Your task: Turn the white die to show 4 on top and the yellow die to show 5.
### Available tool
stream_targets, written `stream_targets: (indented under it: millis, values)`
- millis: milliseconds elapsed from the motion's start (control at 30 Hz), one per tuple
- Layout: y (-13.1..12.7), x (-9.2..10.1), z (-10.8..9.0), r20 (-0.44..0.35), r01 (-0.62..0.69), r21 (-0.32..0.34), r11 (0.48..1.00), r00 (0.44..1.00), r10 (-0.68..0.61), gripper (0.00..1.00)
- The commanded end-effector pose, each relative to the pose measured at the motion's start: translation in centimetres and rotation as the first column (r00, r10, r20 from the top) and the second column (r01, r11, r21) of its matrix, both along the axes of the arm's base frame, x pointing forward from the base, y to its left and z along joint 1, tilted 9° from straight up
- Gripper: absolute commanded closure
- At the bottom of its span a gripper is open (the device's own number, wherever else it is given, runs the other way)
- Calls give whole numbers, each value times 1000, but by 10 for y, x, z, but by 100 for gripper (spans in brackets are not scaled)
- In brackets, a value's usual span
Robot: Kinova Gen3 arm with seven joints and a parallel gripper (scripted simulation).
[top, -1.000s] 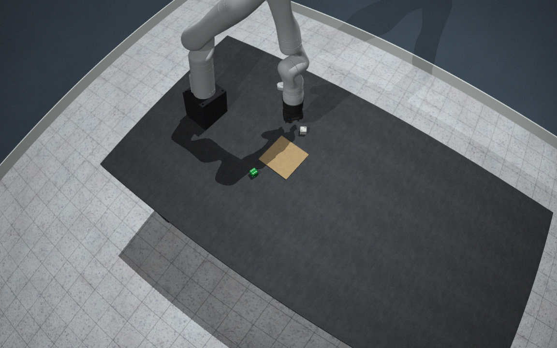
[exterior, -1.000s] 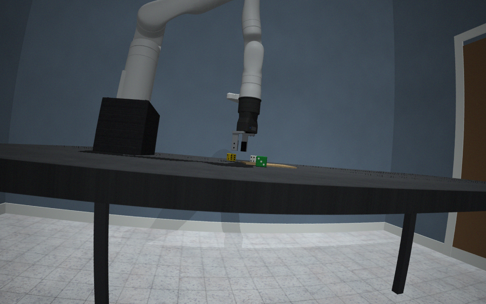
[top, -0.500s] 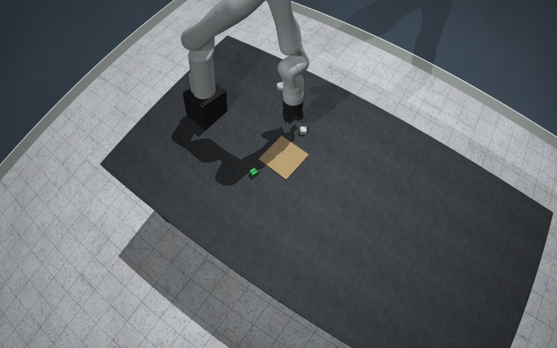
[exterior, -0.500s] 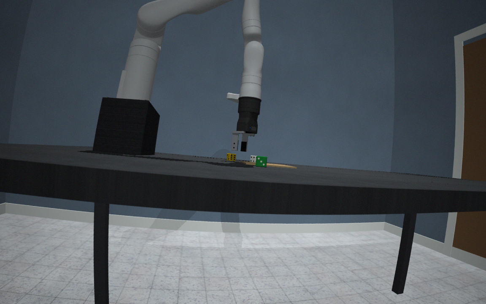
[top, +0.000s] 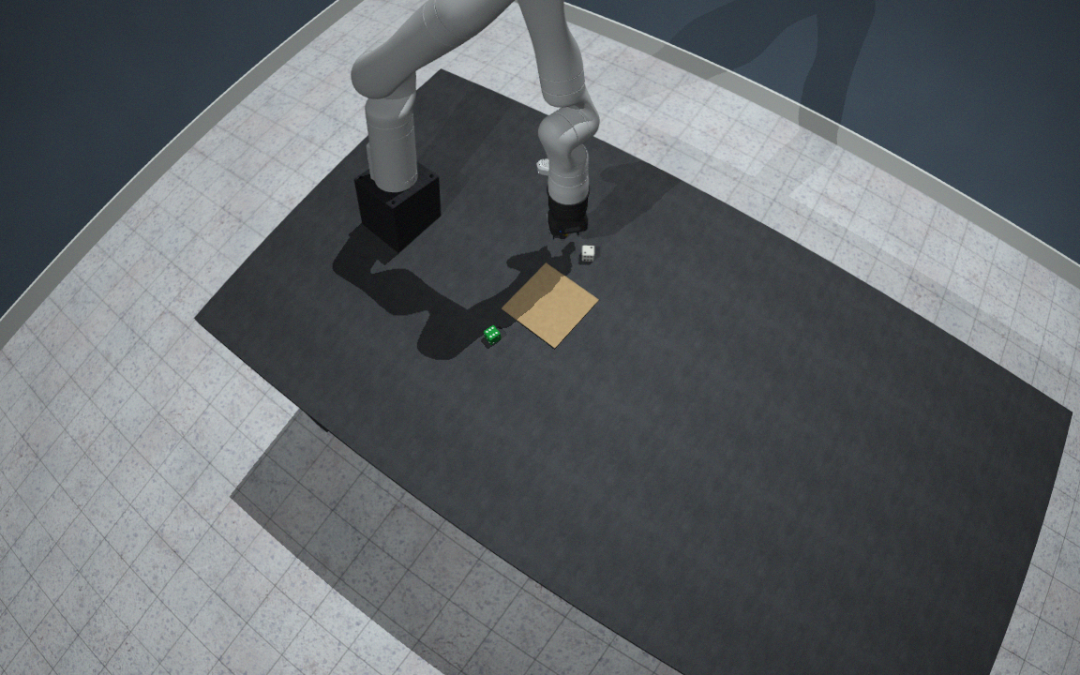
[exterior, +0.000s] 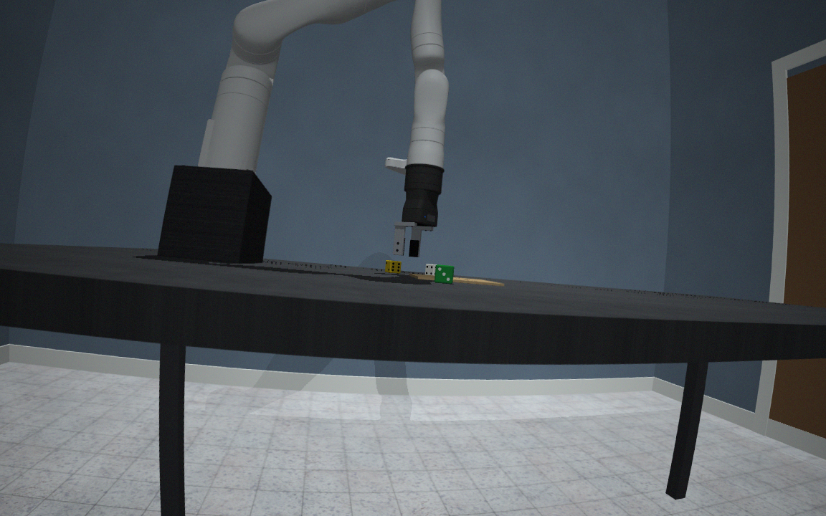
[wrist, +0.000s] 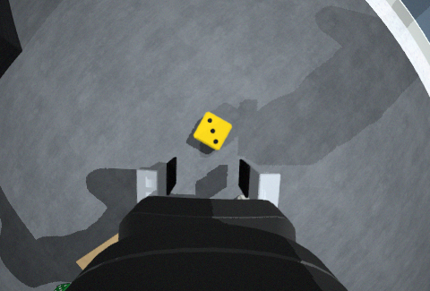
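White die and green die beside the tan mat.

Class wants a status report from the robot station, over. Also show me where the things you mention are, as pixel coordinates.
Tool [exterior: 406, 249] [wrist: 207, 171] open, nothing held. Yellow die [exterior: 393, 266] [wrist: 212, 131] below it, off the mat [top: 561, 314] [exterior: 480, 281] [wrist: 96, 252], three up. White die [top: 588, 252] [exterior: 430, 269] also off. Nothing seen blocking yellow.

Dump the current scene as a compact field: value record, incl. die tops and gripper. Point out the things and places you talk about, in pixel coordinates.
gripper: open [top: 564, 235] [exterior: 406, 254] [wrist: 208, 176], raised above the table, holding nothing
yellow die: [exterior: 393, 266] [wrist: 212, 131] on the table, off the mat, 3 up
white die: [top: 588, 252] [exterior: 430, 269] [wrist: 242, 197] on the table, off the mat, top looks like 2
green die: [top: 491, 334] [exterior: 444, 274] [wrist: 63, 287] on the table, off the mat, 6 up
mat: [top: 561, 314] [exterior: 483, 281] [wrist: 98, 251] tan, lying flat
stacked dice: none
goal: unmet
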State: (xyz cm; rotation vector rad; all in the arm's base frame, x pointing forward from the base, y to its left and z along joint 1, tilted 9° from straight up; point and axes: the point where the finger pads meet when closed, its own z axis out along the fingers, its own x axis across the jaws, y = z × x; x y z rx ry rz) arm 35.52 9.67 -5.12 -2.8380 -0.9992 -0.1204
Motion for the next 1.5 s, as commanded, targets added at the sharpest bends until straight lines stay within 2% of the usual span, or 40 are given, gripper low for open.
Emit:
stream_targets:
  millis: [0, 167, 400, 467, 633, 800, 1300, 1367, 1467]
  values:
    - [0, 1, 3, 3, 0, 0, 1000, 1000, 0, 0]
    - [-3, 0, 19, 3, 0, 0, 1000, 1000, 0, 0]
    - [-9, -1, 57, 3, 0, 0, 1000, 1000, 0, 0]
    - [-9, -1, 57, 3, 0, 0, 1000, 1000, 0, 0]
    - [-13, -2, 83, 3, 0, 0, 1000, 1000, 0, 0]
    - [-15, -3, 100, 3, 0, 0, 1000, 1000, 0, 0]
    - [-16, -2, 104, 2, 3, 0, 1000, 1000, -3, 0]
    - [-17, 10, 103, -5, 50, 2, 999, 999, -50, 0]
    - [-22, 44, 99, -25, 185, 5, 983, 982, -185, 0]
